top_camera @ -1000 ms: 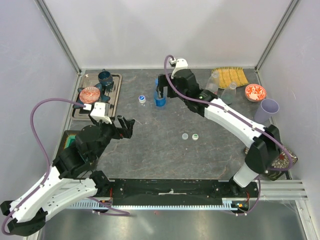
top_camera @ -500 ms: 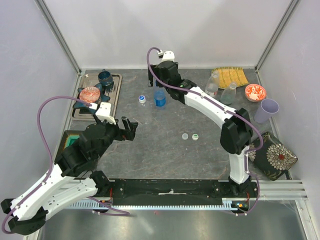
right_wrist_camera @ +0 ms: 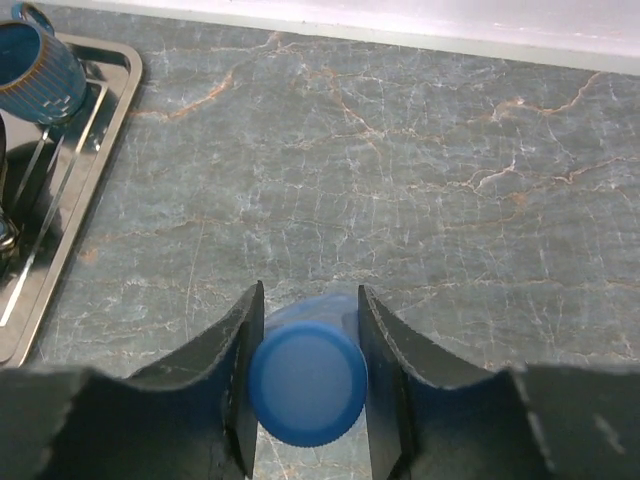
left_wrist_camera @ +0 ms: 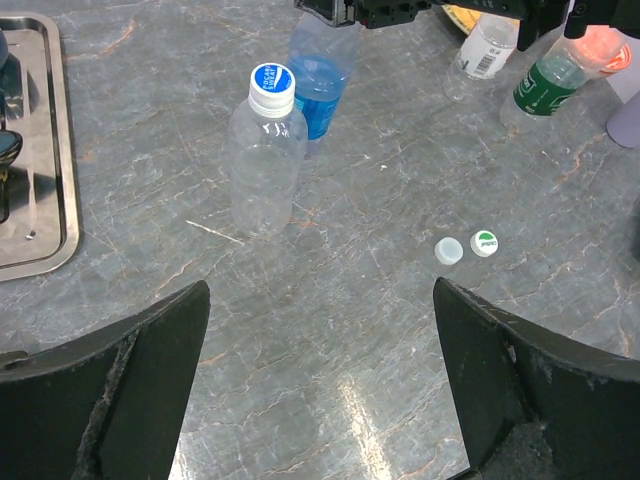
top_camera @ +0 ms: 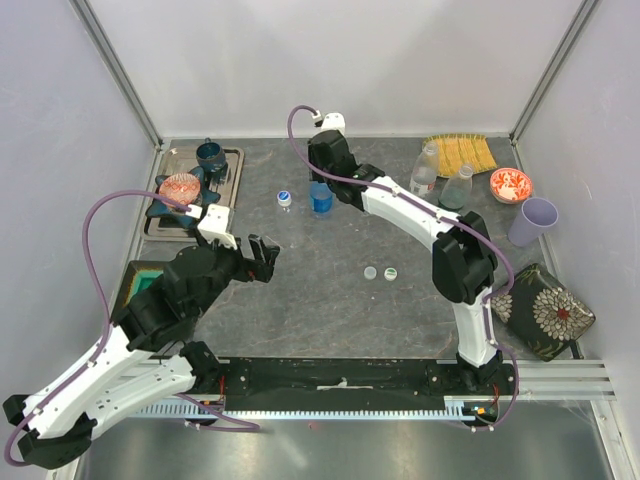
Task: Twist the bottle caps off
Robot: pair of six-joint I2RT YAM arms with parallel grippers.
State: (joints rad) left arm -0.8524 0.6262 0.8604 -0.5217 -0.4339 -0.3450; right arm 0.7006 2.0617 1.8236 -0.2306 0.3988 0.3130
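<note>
The blue-labelled bottle (top_camera: 320,200) stands upright at the back middle of the table. Its blue cap (right_wrist_camera: 306,388) sits between my right gripper's (right_wrist_camera: 306,385) fingers, which press on both sides of it from above. To its left stands a plain clear bottle (left_wrist_camera: 267,150) with a blue-and-white cap (left_wrist_camera: 272,80). My left gripper (left_wrist_camera: 320,300) hangs open over bare table in front of that bottle, holding nothing. A green-labelled bottle (left_wrist_camera: 545,85) and another clear bottle (left_wrist_camera: 485,50) stand at the back right, both without caps. Two loose caps (left_wrist_camera: 449,250) (left_wrist_camera: 485,242) lie on the table.
A metal tray (top_camera: 236,185) with a blue cup (top_camera: 210,153) and a pink bowl (top_camera: 180,187) sits at the back left. A yellow mat (top_camera: 460,152), a red-and-white bowl (top_camera: 510,184), a lilac cup (top_camera: 535,220) and a patterned pad (top_camera: 550,310) occupy the right side.
My right gripper swung left over the blue-labelled bottle, came down and closed on its cap. My left arm crept slightly to the right, still open.
</note>
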